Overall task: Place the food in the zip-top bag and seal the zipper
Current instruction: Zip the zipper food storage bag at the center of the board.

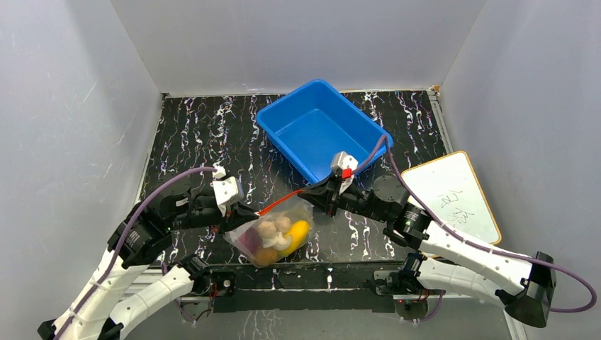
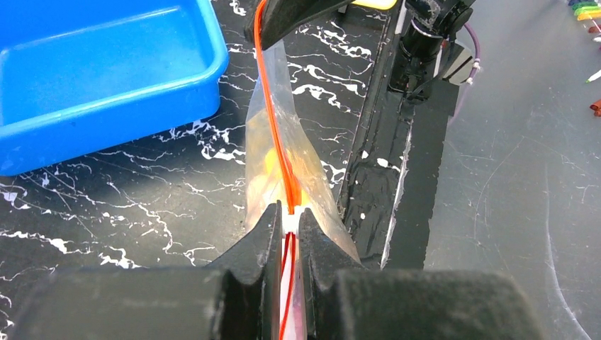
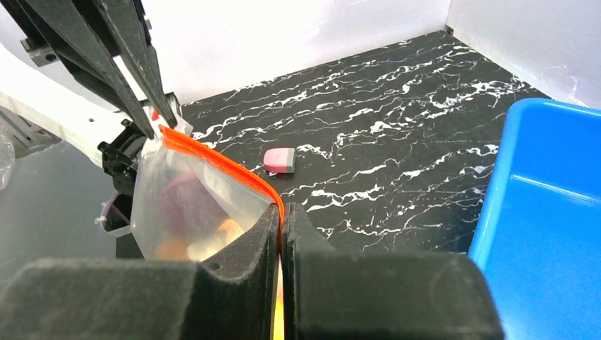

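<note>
The clear zip-top bag [image 1: 273, 237] hangs between my two grippers above the table's near edge. The food [image 1: 276, 234] is inside it: a yellow fruit, beige lumps, a purple piece and an orange-brown lump. The red-orange zipper [image 1: 280, 202] runs taut between the grippers. My left gripper [image 1: 248, 211] is shut on the zipper's left end [image 2: 287, 205]. My right gripper [image 1: 312, 190] is shut on its right end [image 3: 281, 212]. The bag also shows in the left wrist view [image 2: 273, 142] and the right wrist view [image 3: 184, 205].
A blue plastic bin [image 1: 322, 127] stands behind the right gripper, also in the left wrist view [image 2: 92, 78] and right wrist view [image 3: 546, 205]. A small pink block [image 3: 278, 159] lies on the black marbled table. A white board [image 1: 453, 195] lies at the right.
</note>
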Controlling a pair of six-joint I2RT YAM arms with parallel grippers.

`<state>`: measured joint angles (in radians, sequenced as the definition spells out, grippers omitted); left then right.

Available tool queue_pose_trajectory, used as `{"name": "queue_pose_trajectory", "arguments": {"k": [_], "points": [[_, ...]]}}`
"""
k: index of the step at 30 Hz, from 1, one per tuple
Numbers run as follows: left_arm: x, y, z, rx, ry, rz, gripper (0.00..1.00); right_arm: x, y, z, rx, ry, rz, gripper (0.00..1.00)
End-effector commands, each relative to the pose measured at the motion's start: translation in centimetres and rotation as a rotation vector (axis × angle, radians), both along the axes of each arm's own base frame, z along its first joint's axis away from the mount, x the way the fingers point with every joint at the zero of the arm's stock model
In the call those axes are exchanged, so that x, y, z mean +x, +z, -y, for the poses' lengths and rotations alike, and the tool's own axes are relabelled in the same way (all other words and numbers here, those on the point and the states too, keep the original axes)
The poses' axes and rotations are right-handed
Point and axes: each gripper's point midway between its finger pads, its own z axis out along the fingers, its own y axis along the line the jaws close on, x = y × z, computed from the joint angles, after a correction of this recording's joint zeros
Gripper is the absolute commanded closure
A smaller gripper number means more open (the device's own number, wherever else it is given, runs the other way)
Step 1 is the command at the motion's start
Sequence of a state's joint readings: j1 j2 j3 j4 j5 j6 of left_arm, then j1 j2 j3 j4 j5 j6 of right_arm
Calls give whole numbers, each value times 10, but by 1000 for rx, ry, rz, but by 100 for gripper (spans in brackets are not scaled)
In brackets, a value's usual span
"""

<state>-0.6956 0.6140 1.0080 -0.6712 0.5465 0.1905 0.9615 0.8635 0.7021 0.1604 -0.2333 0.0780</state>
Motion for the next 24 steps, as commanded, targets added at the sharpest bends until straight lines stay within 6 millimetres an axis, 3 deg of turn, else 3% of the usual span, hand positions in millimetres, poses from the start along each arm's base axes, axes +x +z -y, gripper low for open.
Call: {"name": "queue_pose_trajectory", "arguments": {"k": [1,9,24], "points": [[-13,4,-12,28,1,-19,100,24,16,25,74,-178,36,100],[-18,7,-23,45,26,-12,100,31,6,45,63,-280,13,100],[-17,-10,-32,120,59,-49,100,40,-2,86,44,-456,-7,100]]}}
